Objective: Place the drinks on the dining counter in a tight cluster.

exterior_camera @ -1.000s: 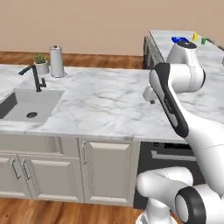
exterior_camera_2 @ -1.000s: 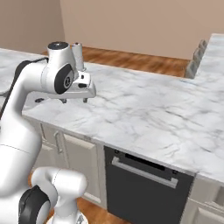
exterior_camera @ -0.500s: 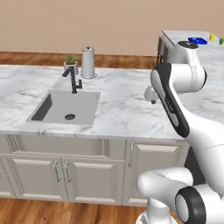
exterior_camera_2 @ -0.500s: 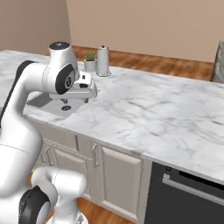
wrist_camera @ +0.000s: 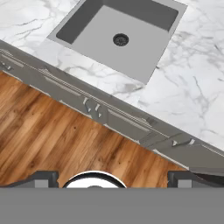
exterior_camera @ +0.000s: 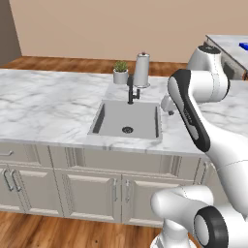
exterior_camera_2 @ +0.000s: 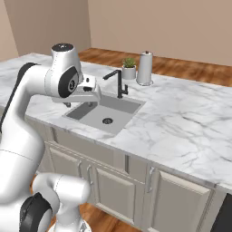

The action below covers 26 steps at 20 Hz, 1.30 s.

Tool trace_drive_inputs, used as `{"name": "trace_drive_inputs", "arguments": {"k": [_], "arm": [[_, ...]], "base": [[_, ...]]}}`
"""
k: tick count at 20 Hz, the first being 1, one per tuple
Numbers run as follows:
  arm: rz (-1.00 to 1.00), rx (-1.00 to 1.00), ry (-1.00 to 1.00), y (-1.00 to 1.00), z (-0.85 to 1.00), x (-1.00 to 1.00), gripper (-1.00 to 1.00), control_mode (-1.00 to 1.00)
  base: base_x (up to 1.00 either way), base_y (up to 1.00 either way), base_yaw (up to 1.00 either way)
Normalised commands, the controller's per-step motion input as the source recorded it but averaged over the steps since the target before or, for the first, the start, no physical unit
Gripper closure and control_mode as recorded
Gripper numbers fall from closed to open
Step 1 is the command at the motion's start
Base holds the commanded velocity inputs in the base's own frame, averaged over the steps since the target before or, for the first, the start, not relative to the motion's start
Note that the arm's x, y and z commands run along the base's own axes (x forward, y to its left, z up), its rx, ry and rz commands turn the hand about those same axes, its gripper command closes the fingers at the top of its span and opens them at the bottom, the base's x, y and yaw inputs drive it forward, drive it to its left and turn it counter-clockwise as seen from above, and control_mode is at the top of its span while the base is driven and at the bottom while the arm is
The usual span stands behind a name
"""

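The step in hand looks like travel toward the drinks, with nothing picked up yet. To do it well, the base should keep moving left along the marble top (exterior_camera: 43, 104), past its sink (exterior_camera: 127, 120); the dining counter (exterior_camera: 220, 42) lies at about 2 o'clock in the left base view. There a blue speck (exterior_camera: 243, 46) at the frame's edge may be a flat tray lying on the counter, though it is too small to be sure. The arm is best carried tucked and high, so it clears the black faucet (exterior_camera: 131, 90), the potted plant (exterior_camera: 120, 72) and the paper towel roll (exterior_camera: 142, 70) at the sink's 12 o'clock.

The arm is folded, its elbow up and its forearm bent back over the counter's front edge. The hand points down, looking over the cabinet fronts (wrist_camera: 109, 113) and the wooden floor (wrist_camera: 52, 135), with the sink at 12 o'clock in the hand view. The gripper (wrist_camera: 113, 178) is spread wide, its fingertips (wrist_camera: 46, 177) far apart, and it holds nothing.
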Motion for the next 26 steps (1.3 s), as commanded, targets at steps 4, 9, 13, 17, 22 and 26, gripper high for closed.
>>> {"name": "trace_drive_inputs", "arguments": {"k": [4, 9, 13, 17, 22, 26], "arm": [[0.0, 0.0, 0.0, 0.0, 0.0, 0.0, -1.0, 1.0], [0.0, 0.0, 0.0, 0.0, 0.0, 0.0, -1.0, 1.0], [0.0, 0.0, 0.0, 0.0, 0.0, 0.0, -1.0, 1.0], [0.0, 0.0, 0.0, 0.0, 0.0, 0.0, -1.0, 1.0], [0.0, 0.0, 0.0, 0.0, 0.0, 0.0, -1.0, 1.0], [0.0, 0.0, 0.0, 0.0, 0.0, 0.0, -1.0, 1.0]], "base": [[0.0, 1.0, 0.13], [0.0, 1.0, 0.04], [0.01, 1.0, 0.01], [0.08, 1.0, 0.0], [0.21, 1.0, 0.01], [0.34, 1.0, 0.0]]}}
